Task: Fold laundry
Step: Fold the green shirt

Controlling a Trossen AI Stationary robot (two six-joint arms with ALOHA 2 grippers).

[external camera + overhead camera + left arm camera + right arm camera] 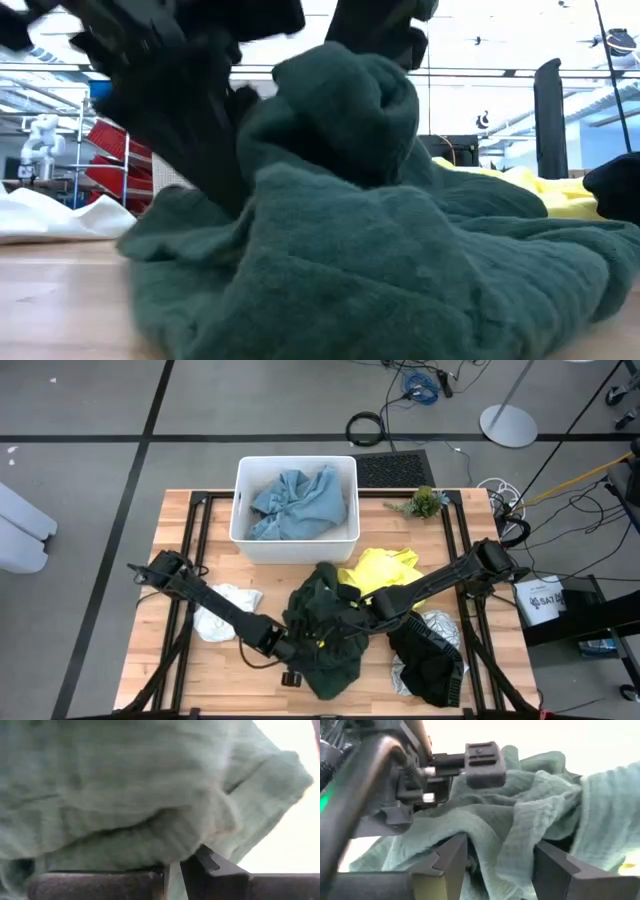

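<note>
Both arms work the crumpled dark green fleece garment near the desk's front edge. The right gripper stands with jaws apart around a fold; the left gripper's jaws are nearly shut, most likely on the fleece. The gathering step seems in hand; next, lifting and spreading it flat.

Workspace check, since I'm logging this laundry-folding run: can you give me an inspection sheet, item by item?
Surface: wooden slatted table on a black frame.
Job's things: dark green fleece garment bunched at the front centre; bright yellow cloth behind it; black garment and patterned grey-white cloth at the right; small white cloth at the left; light blue cloth in the white plastic tub.
Clutter: small green plant sprig at the back edge.
Grippers: left gripper and right gripper both at the green garment; the right's fingers straddle a fold.
Cables: coils and leads on the floor.
Surroundings: round stand base.
</note>
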